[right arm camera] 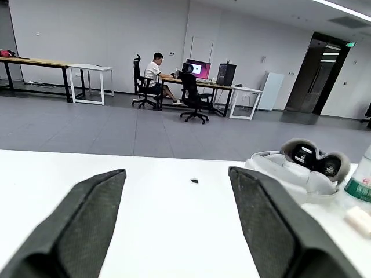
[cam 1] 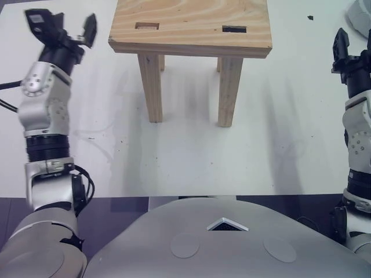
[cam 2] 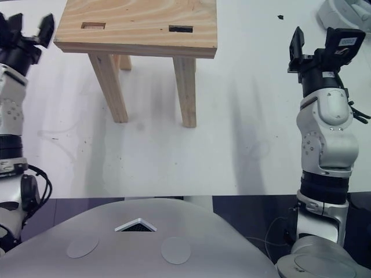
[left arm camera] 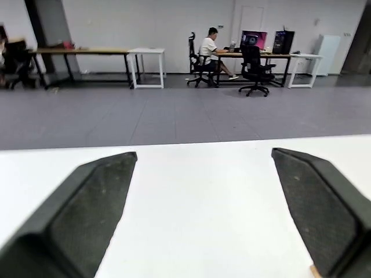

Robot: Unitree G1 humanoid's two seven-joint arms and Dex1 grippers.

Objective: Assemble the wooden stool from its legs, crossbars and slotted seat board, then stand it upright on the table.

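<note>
The left gripper (cam 1: pixel 65 26) was raised at the left side of the tabletop (cam 1: pixel 191 156), fingers spread wide and empty. The right gripper (cam 2: pixel 319 43) mirrored it on the right side, also spread and holding nothing. Both were well apart from the stool (cam 1: pixel 191 29).

Between them, the stool stood upright on the tabletop, with its two front legs (cam 1: pixel 151 87) planted and the seat board (cam 1: pixel 174 11) level on top. Two slots (cam 1: pixel 146 26) showed in the seat. We judged the task essentially done.

Handling, our read: the stool is plain softwood, stiff, fairly light and not fragile. The faces are smooth, so it could slip in a narrow gripper. The joints may be press-fit only, so lifting by the seat could pull it off the legs. We'd grip a leg up near the seat, or pinch the seat edge from both sides.

Farthest back on the right, a headset (right arm camera: pixel 298 165) and a bottle (right arm camera: pixel 362 179) sat on the tabletop.
</note>
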